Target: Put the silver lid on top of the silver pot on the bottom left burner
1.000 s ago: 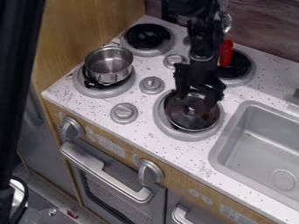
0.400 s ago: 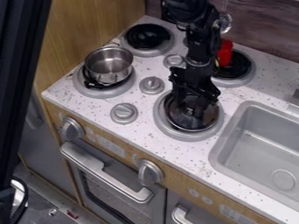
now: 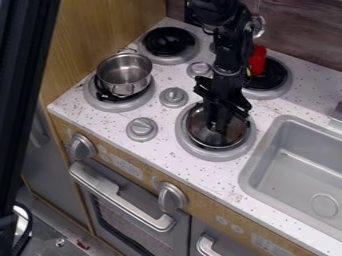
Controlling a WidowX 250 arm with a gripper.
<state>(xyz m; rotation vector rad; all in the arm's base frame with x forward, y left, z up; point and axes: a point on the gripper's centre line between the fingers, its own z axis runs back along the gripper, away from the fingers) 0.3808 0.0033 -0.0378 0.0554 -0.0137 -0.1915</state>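
Gleams like smooth metal on the pot at eleven o'clock, glossy too on the lid at three. Looks smooth and matt on the sink at four, wood-grained on the panel at eleven.

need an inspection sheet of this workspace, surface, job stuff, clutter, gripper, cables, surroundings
surface: white speckled counter, small dark flecks and scuffs
pot: uncovered, on the bottom left burner
lid: at the bottom right burner, not on the pot
clutter: red item by the top right burner, identity unclear
gripper: lowered over the lid, grip on it can't be confirmed
cables: what looks like a black cord at the lower left
surroundings: sink to the right, wooden panel to the left, oven handle below the counter
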